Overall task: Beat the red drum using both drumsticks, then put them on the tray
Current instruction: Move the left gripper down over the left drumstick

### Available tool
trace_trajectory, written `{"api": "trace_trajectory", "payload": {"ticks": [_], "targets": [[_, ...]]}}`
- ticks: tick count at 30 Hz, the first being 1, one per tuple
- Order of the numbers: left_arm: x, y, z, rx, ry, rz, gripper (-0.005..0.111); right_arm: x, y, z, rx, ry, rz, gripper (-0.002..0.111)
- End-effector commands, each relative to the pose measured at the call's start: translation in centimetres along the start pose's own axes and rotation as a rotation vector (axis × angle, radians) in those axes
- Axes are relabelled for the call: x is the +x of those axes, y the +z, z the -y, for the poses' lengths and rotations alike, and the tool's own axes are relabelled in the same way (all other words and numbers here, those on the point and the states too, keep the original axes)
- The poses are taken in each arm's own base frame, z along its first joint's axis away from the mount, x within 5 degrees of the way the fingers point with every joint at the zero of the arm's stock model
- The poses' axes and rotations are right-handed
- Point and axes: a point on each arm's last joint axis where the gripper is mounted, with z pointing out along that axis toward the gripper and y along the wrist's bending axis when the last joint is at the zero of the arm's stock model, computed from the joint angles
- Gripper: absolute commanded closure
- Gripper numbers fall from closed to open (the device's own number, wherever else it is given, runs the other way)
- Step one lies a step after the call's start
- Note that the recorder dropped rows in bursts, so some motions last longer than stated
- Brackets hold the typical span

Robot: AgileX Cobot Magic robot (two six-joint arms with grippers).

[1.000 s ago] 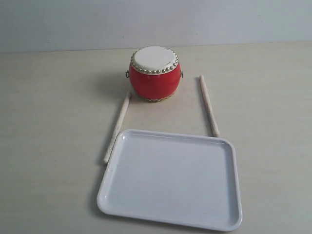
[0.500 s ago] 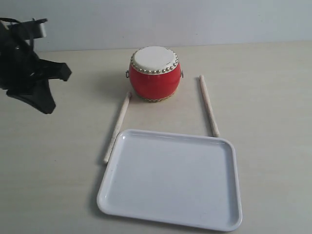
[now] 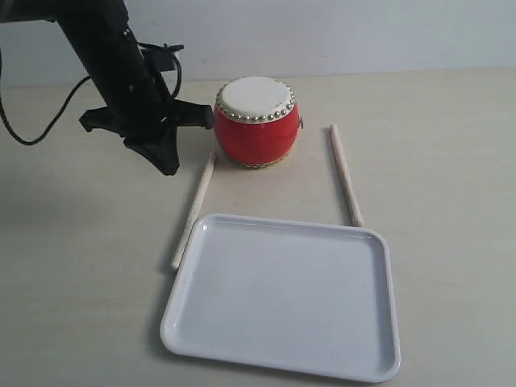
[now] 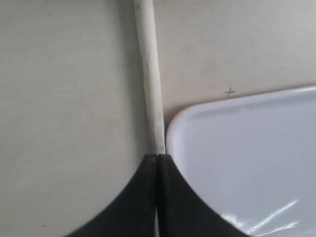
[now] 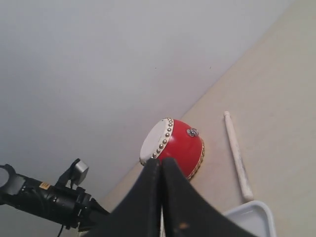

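The red drum [image 3: 256,121] with its cream top stands upright at the back of the table. One drumstick [image 3: 193,211] lies left of the tray [image 3: 282,298], the other drumstick [image 3: 345,176] lies to the right behind it. My left gripper [image 3: 167,166] is shut and empty, hovering just left of the left stick's far end. In the left wrist view its tips [image 4: 157,157] line up over that drumstick [image 4: 150,74] beside the tray corner [image 4: 247,148]. My right gripper [image 5: 161,160] is shut and empty, high up, looking sideways toward the drum [image 5: 175,145] and the right drumstick [image 5: 237,155]; the exterior view does not show it.
The left arm [image 3: 113,64] and its cable [image 3: 48,121] reach in from the back left, close to the drum's left side. A pale wall runs behind the beige table [image 3: 451,161].
The left arm has swung in from the left edge toward the drum and the left drumstick. Drum, sticks and tray have not moved.
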Motion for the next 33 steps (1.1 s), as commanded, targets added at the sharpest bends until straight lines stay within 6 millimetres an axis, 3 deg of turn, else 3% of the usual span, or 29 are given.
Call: {"api": "trace_trajectory", "payload": {"ticks": [1,7,15,25,33], "targets": [[-0.3,1.7,-0.1,0.000,-0.035,-0.040,0.107,0.1,0.0,0.1,0.002,-0.024,-0.012,0.108],[-0.3,3.5,-0.2,0.025,-0.062,-0.104,0.102,0.2,0.0,0.1,0.005,-0.024,-0.018,0.108],[-0.2,3.4,-0.2,0.032,-0.078,-0.108,0.060,0.2,0.0,0.1,0.005,-0.024,-0.018,0.108],[1.0,5.3,0.7,-0.027,-0.033,-0.078,0.069,0.2,0.0,0.1,0.005,-0.024,-0.018,0.108],[0.7,5.7,0.4,-0.025,-0.064,0.025,0.062,0.2,0.0,0.1,0.005,-0.024,-0.018,0.108]]}}
